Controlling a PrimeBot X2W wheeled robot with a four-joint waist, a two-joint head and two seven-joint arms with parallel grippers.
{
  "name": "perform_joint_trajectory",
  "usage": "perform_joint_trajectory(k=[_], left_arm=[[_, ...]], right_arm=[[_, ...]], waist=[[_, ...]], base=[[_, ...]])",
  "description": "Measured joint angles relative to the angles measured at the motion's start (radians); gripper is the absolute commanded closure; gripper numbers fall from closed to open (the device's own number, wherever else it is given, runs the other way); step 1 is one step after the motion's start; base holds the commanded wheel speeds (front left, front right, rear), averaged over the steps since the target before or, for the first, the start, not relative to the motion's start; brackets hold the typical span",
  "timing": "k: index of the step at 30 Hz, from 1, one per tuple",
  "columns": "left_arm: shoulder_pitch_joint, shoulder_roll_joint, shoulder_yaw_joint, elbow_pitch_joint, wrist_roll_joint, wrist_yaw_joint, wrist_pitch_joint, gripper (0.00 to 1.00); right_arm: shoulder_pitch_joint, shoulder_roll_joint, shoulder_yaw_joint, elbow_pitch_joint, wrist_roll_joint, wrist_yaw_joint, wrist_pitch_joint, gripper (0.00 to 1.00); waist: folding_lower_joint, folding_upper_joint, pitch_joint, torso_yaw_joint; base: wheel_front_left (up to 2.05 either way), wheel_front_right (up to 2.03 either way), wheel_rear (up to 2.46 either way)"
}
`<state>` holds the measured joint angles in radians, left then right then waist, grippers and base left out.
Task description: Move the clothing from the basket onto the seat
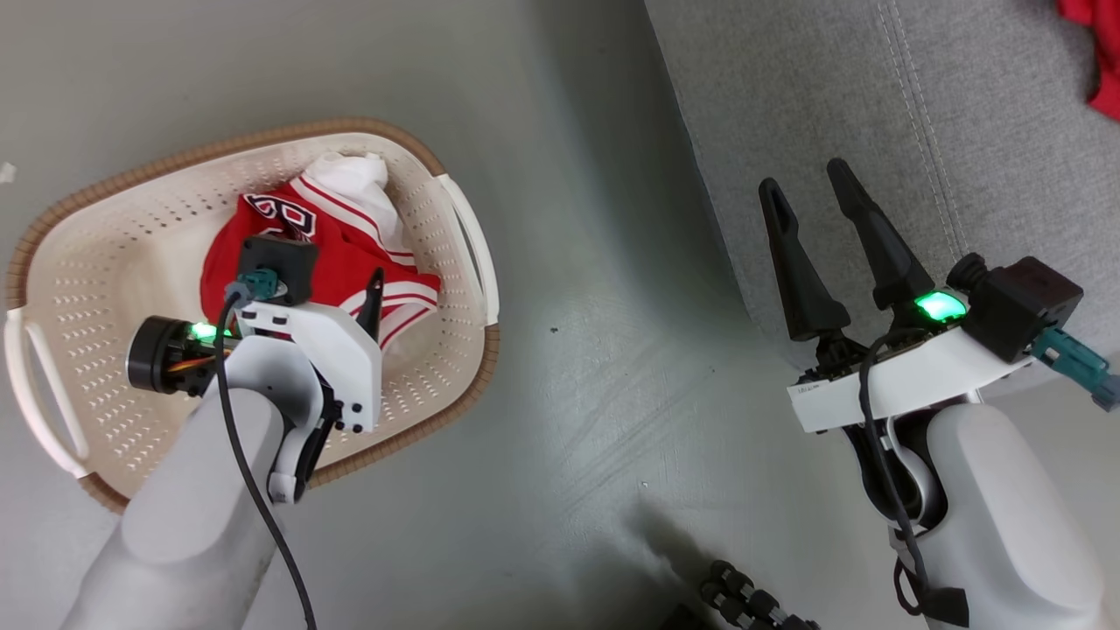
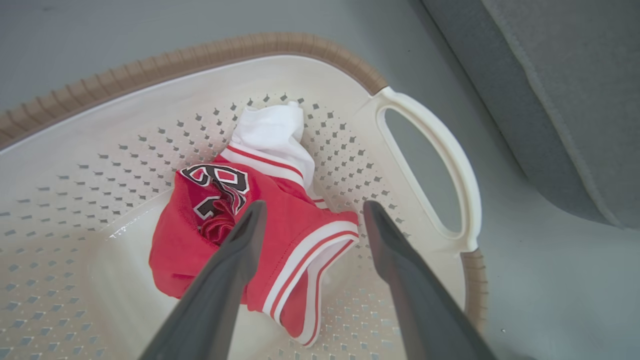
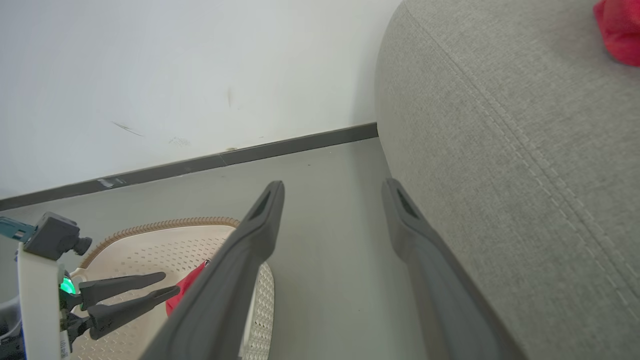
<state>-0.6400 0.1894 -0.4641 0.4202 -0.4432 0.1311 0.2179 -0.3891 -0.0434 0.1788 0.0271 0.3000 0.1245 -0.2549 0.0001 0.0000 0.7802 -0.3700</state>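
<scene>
While you look down from the head camera, the basket (image 1: pixel 105 262) sits at the left on the grey floor (image 1: pixel 595 367), and it holds the clothing (image 1: pixel 346 262): one crumpled red garment with white stripes, bunched toward the end nearest the sofa. Your left gripper (image 2: pixel 315 206) points down into the basket over that garment, jaws spread wide and closed on nothing. In the head view the wrist block hides most of it and you see a single dark finger. The left wrist view gives you what the head view hides. One fingertip lies over the red cloth just below the black-and-white lettering, and the other is over the basket's perforated bottom past the striped hem. The white part of the garment lies beyond both tips, and the white handle (image 2: pixel 469 220) is off to the right. You cannot tell from these views whether the fingers touch the fabric. The right wrist view shows that same gripper from the side, fingers apart, low over the basket. It also shows the pale wall (image 3: pixel 200 75) and dark skirting (image 3: pixel 250 155) behind. Further right, your right gripper (image 1: pixel 805 175) hangs over the seam between floor and sofa, jaws fully parted and empty, tips at the near edge of the seat (image 1: pixel 831 87). At the far right, a second red piece (image 1: pixel 1094 52) lies on the seat, well apart from both grippers.
</scene>
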Motion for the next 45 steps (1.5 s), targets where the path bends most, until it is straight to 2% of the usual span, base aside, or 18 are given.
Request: perform_joint_trajectory(k=[14, 29, 45], left_arm=[[-0.032, 0.054, 0.03, 0.023, 0.007, 0.031, 0.035, 0.0], [-0.042, 0.068, 0.051, 0.03, 0.005, 0.035, 0.046, 0.0], [-0.057, 0.08, 0.082, 0.064, -0.003, 0.061, 0.047, 0.0]], right_arm=[[-0.053, 0.0, 0.017, -0.002, 0.052, 0.0, 0.0, 0.0], [-0.096, 0.001, 0.034, 0.006, 0.067, 0.0, 0.0, 0.0], [-0.097, 0.002, 0.033, 0.012, 0.071, 0.0, 0.0, 0.0]], waist=[[0.0, 0.0, 0.08, -0.058], [0.0, 0.0, 0.124, -0.094], [0.0, 0.0, 0.148, -0.105]], base=[[0.0, 0.0, 0.0], [0.0, 0.0, 0.0], [0.0, 0.0, 0.0]])
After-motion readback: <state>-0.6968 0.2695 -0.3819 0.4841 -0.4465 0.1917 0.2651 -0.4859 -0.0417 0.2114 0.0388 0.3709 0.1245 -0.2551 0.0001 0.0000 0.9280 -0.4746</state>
